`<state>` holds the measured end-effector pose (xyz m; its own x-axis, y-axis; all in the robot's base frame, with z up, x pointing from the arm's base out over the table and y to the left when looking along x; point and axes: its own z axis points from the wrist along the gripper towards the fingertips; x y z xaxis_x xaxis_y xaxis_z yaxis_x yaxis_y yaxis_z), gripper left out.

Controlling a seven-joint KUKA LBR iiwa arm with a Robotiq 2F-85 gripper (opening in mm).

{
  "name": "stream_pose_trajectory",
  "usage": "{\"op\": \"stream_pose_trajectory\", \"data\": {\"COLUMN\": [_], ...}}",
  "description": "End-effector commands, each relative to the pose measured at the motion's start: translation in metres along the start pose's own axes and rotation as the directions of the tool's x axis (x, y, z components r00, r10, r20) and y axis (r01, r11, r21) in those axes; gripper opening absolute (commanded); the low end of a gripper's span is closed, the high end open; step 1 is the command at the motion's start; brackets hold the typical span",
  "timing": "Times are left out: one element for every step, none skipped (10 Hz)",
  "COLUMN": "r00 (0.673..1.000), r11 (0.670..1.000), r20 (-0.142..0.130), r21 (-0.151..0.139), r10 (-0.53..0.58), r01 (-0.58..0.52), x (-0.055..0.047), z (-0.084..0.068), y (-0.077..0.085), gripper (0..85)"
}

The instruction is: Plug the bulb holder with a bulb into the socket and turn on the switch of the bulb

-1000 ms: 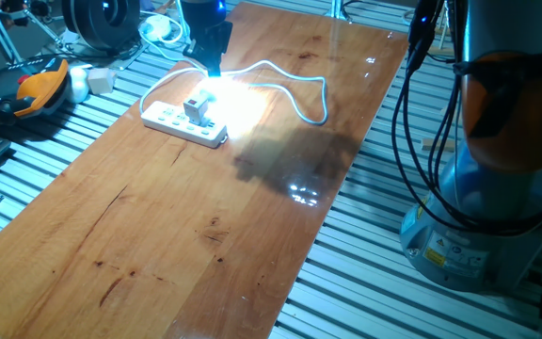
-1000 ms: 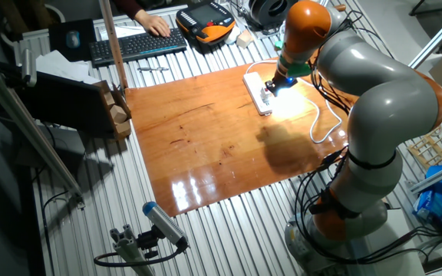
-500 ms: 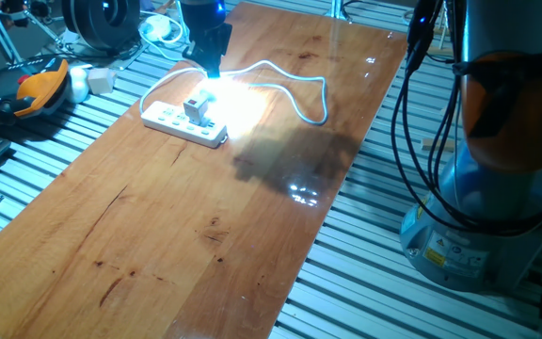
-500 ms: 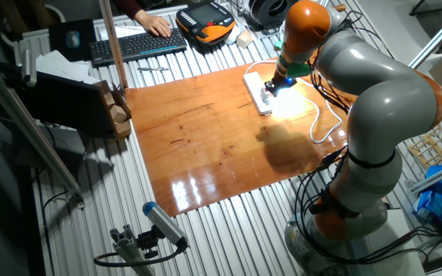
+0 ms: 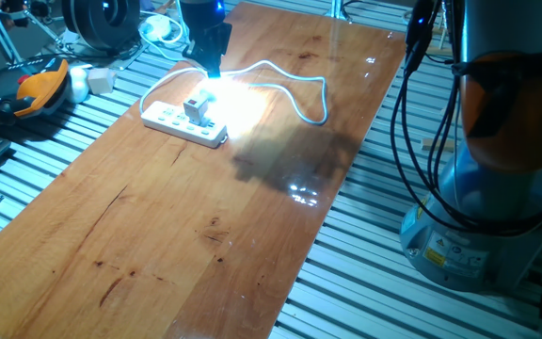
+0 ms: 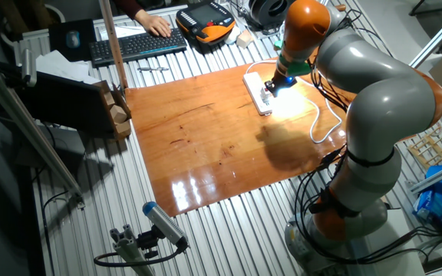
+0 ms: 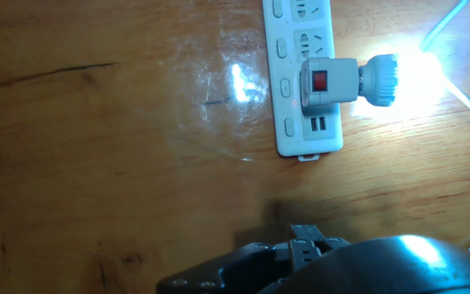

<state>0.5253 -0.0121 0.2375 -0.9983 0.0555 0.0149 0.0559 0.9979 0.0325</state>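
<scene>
The socket (image 7: pixel 290 126), a long white power strip, lies near the far end of the wooden board (image 5: pixel 186 226). The bulb holder (image 7: pixel 333 96) is plugged into it, and its red switch (image 7: pixel 320 81) faces the hand camera. The bulb (image 7: pixel 386 79) sticks out sideways from the holder and glows brightly, washing out the wood around it. My gripper (image 5: pixel 213 72) hangs high above the board and clear of the holder (image 5: pixel 196 107). Its fingers taper together to one narrow tip with nothing between them. In the hand view only the gripper's dark tip (image 7: pixel 304 237) shows at the bottom edge.
The strip's white cable (image 5: pixel 301 83) loops over the board to the right of the bulb. An orange pendant (image 5: pixel 40 87) and a small white block (image 5: pixel 99 80) lie off the board on the slatted table. A keyboard (image 6: pixel 136 44) with a person's hand sits further back.
</scene>
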Motion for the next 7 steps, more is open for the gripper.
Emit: {"op": "stream_pose_trajectory", "data": {"r00": [1.000, 1.000, 1.000, 1.000, 1.000, 1.000, 1.000], "r11": [1.000, 1.000, 1.000, 1.000, 1.000, 1.000, 1.000], "r20": [0.001, 0.006, 0.006, 0.006, 0.007, 0.007, 0.007], "r21": [-0.004, -0.001, 0.001, 0.001, 0.004, 0.004, 0.001], "r10": [-0.003, -0.006, -0.001, 0.002, 0.003, 0.002, 0.006], "r01": [0.003, 0.006, 0.001, -0.002, -0.003, -0.002, -0.006], "x": [-0.0003, -0.0003, 0.0000, -0.0001, -0.0003, -0.0004, -0.0004], "z": [-0.0001, -0.0002, -0.0006, -0.0002, 0.0001, 0.0003, 0.0003], "y": [0.0006, 0.0006, 0.0006, 0.0008, 0.0005, 0.0005, 0.0005], "gripper": [0.0, 0.0, 0.0, 0.0, 0.0, 0.0, 0.0]}}
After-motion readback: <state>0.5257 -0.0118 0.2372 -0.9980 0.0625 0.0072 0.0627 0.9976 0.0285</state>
